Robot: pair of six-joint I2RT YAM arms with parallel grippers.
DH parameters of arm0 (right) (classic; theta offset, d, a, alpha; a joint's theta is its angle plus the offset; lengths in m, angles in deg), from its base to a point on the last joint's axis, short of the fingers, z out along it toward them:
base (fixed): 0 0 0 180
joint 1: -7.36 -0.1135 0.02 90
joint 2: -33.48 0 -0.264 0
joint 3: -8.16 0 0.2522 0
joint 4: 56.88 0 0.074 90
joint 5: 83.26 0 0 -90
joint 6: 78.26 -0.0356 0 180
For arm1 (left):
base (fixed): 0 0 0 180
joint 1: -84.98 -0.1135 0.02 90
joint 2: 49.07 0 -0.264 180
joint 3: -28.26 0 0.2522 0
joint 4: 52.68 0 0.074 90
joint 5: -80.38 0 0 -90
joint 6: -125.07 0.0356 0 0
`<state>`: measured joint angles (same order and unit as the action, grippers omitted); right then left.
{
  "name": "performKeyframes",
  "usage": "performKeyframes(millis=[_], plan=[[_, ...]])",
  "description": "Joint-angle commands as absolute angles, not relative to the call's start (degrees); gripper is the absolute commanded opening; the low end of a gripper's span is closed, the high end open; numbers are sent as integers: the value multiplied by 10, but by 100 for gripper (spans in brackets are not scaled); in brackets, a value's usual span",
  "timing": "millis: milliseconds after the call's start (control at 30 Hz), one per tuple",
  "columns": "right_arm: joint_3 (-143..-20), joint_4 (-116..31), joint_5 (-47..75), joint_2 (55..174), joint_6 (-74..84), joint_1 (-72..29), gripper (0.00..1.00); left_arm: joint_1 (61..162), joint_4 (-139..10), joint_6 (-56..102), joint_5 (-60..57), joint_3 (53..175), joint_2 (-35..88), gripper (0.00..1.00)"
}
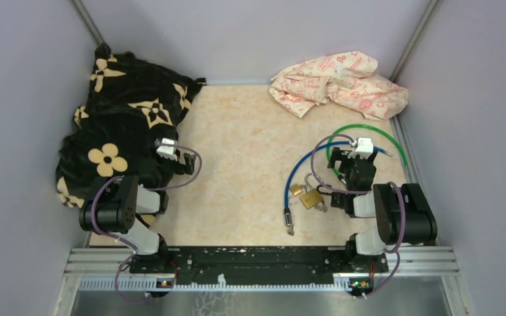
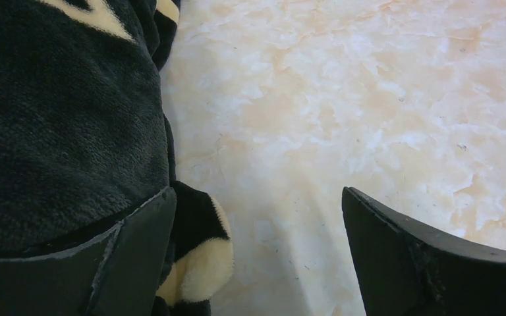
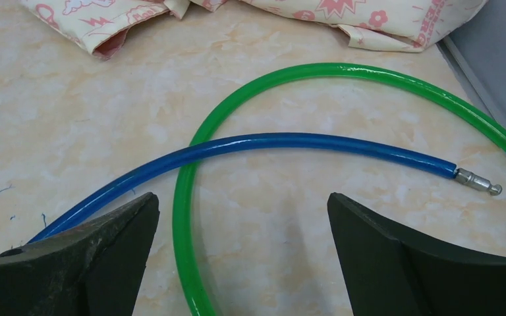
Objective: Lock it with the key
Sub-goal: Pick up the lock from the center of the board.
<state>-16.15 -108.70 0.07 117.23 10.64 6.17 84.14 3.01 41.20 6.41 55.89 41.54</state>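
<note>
A brass padlock point(image 1: 311, 199) lies on the marble table, right of centre, with a smaller brass padlock point(image 1: 296, 189) to its left. Something small and silvery point(image 1: 321, 209), perhaps the key, lies at its right. A blue cable point(image 1: 292, 179) point(image 3: 303, 142) curves past them; its metal tip point(image 3: 477, 181) lies free. My right gripper point(image 1: 354, 158) point(image 3: 242, 201) hovers open over the blue cable and a green cable loop point(image 3: 369, 74), just beyond the padlocks, holding nothing. My left gripper point(image 1: 174, 161) point(image 2: 257, 197) is open and empty at the left.
A black blanket with cream flowers point(image 1: 125, 125) point(image 2: 59, 118) is heaped at the left, against my left gripper's left finger. A crumpled cream cloth with red print point(image 1: 339, 82) point(image 3: 342, 13) lies at the far right. Grey walls close in the table.
</note>
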Motion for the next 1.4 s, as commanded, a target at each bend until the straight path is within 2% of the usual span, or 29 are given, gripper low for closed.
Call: performKeyframes(millis=[0, 67, 167, 233, 267, 300, 367, 467, 567, 733, 867, 1033, 1167, 1267, 1367], plan=[[-175, -1105, 56, 1163, 96, 88, 98, 841, 53, 409, 56, 564, 419, 100], [-195, -1040, 52, 1120, 96, 87, 98, 841, 53, 409, 56, 563, 420, 100], [-281, -814, 41, 1014, 50, 88, 98, 841, 52, 409, 56, 564, 419, 100], [-353, -656, 87, 969, 26, 87, 93, 841, 54, 409, 56, 563, 418, 100], [-395, -582, 95, 961, 3, 85, 86, 840, 62, 405, 50, 563, 418, 100], [-436, -513, 90, 959, -25, 81, 80, 838, 23, 397, 37, 578, 404, 100], [-511, -375, 71, 975, -63, 53, 69, 831, -159, 376, 15, 654, 369, 100], [-585, -247, -39, 1006, -93, -32, 68, 823, -380, 383, 39, 788, 345, 100], [-609, -200, -74, 1044, -129, -97, 62, 824, -545, 384, 97, 880, 314, 100], [-638, -182, -76, 1132, -171, -159, 57, 826, -670, 364, 157, 937, 261, 88], [-686, -160, -65, 1236, -178, -164, 59, 828, -720, 353, 184, 950, 240, 82], [-747, -134, -91, 1331, -181, -164, 65, 829, -777, 360, 194, 974, 232, 80], [-785, -129, -90, 1390, -179, -161, 66, 829, -806, 366, 214, 988, 228, 77], [-796, -117, -66, 1424, -174, -161, 57, 829, -818, 368, 218, 993, 226, 74], [-773, -135, -27, 1426, -175, -161, 36, 833, -833, 376, 220, 997, 223, 71]])
